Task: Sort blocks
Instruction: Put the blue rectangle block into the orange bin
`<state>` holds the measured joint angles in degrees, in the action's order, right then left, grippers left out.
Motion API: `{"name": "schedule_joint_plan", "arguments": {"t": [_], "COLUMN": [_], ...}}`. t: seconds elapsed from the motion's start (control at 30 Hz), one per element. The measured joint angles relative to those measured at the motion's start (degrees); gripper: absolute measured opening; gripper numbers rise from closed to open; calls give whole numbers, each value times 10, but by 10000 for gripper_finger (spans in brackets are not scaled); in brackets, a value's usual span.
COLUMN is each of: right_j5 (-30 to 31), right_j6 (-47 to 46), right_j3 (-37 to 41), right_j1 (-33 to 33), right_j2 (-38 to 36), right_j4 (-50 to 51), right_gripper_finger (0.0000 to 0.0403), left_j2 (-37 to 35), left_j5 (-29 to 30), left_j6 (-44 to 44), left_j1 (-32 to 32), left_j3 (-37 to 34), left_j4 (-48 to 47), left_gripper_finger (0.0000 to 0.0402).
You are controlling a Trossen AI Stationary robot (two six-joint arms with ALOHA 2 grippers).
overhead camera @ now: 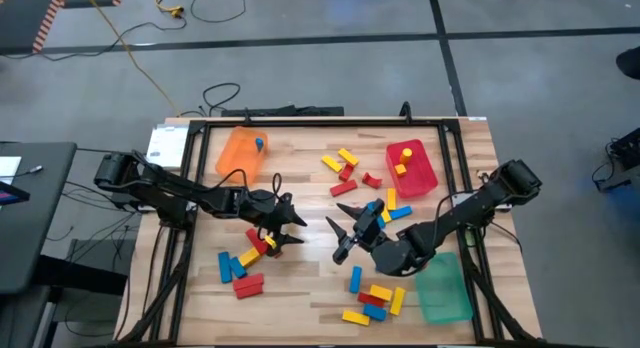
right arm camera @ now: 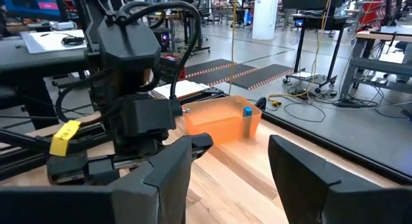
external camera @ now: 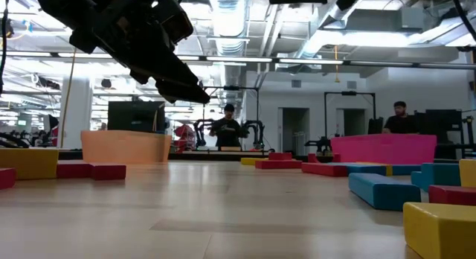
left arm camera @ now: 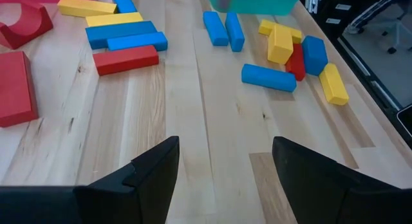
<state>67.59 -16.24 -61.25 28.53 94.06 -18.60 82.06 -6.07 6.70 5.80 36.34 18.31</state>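
At mid-table we see the left gripper [overhead camera: 296, 228] and right gripper [overhead camera: 338, 239] spread, empty; the blocks [overhead camera: 244, 268] partly hidden beneath arms.

Left tool [overhead camera: 296, 226] and right tool [overhead camera: 340, 228] face each other, both gaping.

High looks straight down; low sits level at tabletop; wrists peer forward, close. Shared by high and right wrist: orange tray [overhead camera: 240, 152] [right arm camera: 222, 121], eleven o'clock.
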Motion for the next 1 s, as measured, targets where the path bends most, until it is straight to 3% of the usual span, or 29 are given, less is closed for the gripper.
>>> {"name": "schedule_joint_plan", "arguments": {"t": [1.0], "right_j5": [3], "right_j6": [2], "right_j3": [0], "right_j1": [-9], "right_j2": [0], "right_j4": [-8], "right_gripper_finger": [221], "left_j2": [0], "left_j5": [0], "left_j6": [0], "left_j1": [0], "left_j3": [0], "left_j4": [0], "left_gripper_finger": [245]}}
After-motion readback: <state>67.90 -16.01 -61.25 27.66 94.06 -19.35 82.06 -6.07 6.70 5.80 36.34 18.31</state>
